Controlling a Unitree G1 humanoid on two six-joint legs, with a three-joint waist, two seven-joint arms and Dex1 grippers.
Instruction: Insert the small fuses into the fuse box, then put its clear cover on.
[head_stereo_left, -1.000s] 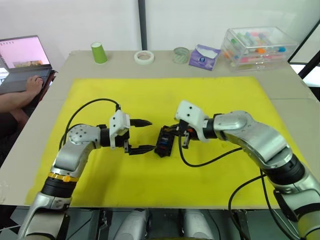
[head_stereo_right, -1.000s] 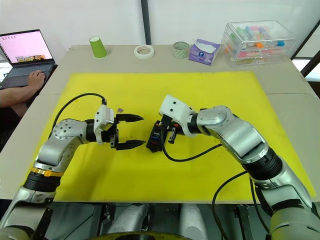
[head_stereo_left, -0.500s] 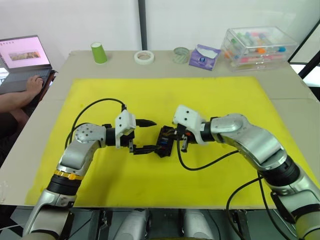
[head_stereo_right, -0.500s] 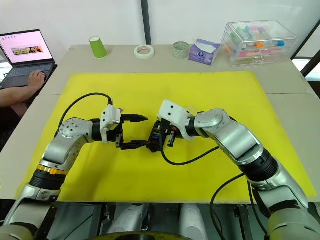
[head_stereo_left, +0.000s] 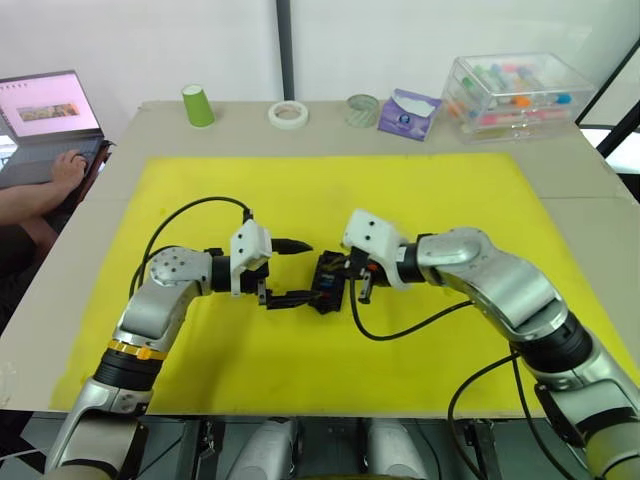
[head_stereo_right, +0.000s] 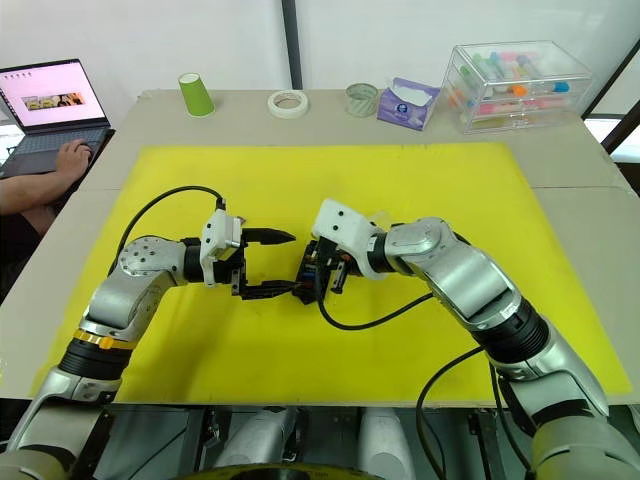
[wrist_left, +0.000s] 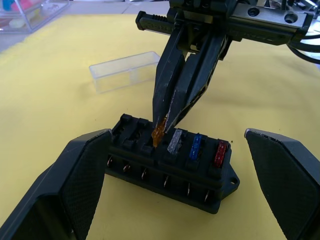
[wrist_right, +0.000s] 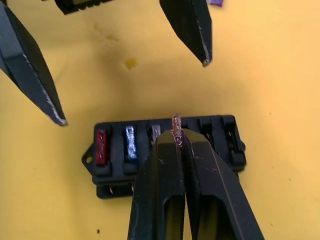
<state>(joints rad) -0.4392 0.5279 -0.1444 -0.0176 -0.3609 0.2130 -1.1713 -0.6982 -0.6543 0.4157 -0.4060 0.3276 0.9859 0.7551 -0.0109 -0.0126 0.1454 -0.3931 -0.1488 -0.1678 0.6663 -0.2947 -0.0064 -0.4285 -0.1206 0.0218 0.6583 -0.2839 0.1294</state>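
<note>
- My right gripper (wrist_left: 161, 131) is pinched tight on a small amber blade fuse (wrist_left: 158, 134), holding it tip-down over the fourth slot of the small black rectangular plastic fuse box (wrist_left: 170, 162).
- That box sits on the yellow mat (head_stereo_left: 420, 190) between my two arms; a red fuse (wrist_left: 220, 153), a blue fuse (wrist_left: 195, 146) and a grey fuse (wrist_left: 174, 141) already stand in one row.
- My left gripper (head_stereo_left: 290, 270) has its fingers spread wide, one toward each end of the box; I cannot tell whether either finger touches it.
- I judge the step in hand to be seating this fuse, roughly midway through the insertions, with the cover to follow.
- The next move calls for a straight push down with the blades lined up on the slot, the left fingers bracing the box so it does not slide.
- The left wrist view shows the clear colourless rectangular plastic cover (wrist_left: 125, 71) lying on the mat beyond the box, apart from it; the head views are too coarse to pick it out.
- The right wrist view shows the empty slots beside the amber fuse more plainly.
</note>
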